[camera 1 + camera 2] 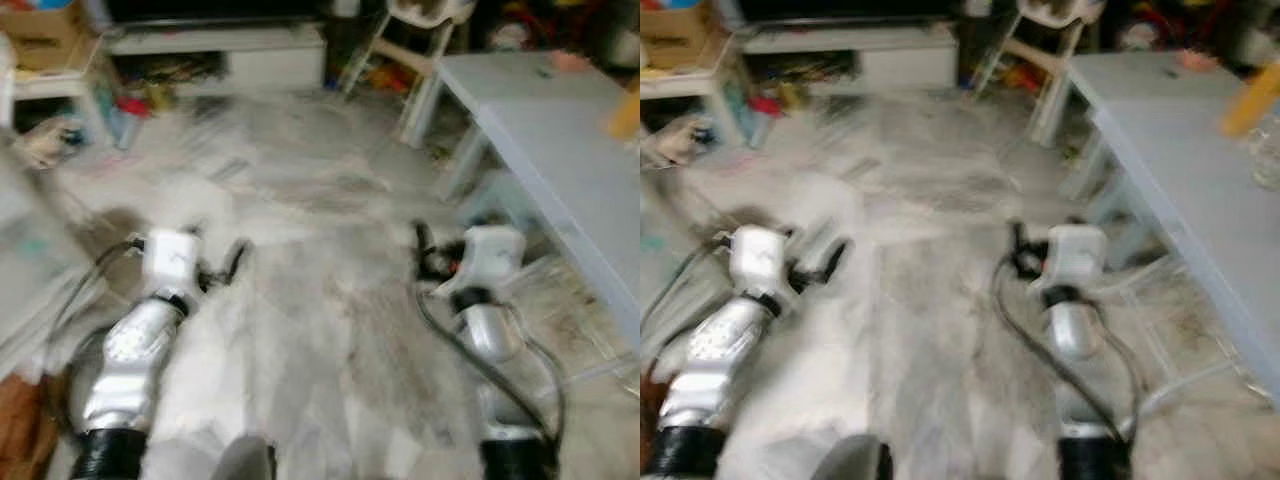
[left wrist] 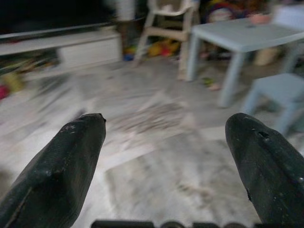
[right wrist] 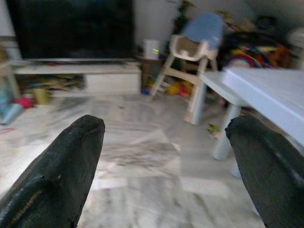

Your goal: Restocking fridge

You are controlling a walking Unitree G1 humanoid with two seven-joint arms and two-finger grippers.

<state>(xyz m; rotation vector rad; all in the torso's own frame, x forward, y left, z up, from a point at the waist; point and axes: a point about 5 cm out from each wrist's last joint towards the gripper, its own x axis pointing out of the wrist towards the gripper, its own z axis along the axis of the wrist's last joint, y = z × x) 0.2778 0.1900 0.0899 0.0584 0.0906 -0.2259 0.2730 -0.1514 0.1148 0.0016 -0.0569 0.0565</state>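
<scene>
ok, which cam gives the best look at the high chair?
Right wrist view: the high chair shows nearly whole, white frame, splayed legs and blue back, fairly sharp, between the open right gripper fingers. Left wrist view shows it smaller and blurred, top cropped. Both eye views catch the lower seat and legs at the top edge, blurred.

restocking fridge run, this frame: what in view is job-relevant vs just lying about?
Job-relevant:
- left gripper, open, holding nothing
- right gripper, open, holding nothing
- orange-yellow bottle and clear bottle on the table, at the right edge
- no fridge can be made out

Lying about:
- light blue table
- high chair
- TV stand
- cardboard box
- toys on the floor
</scene>
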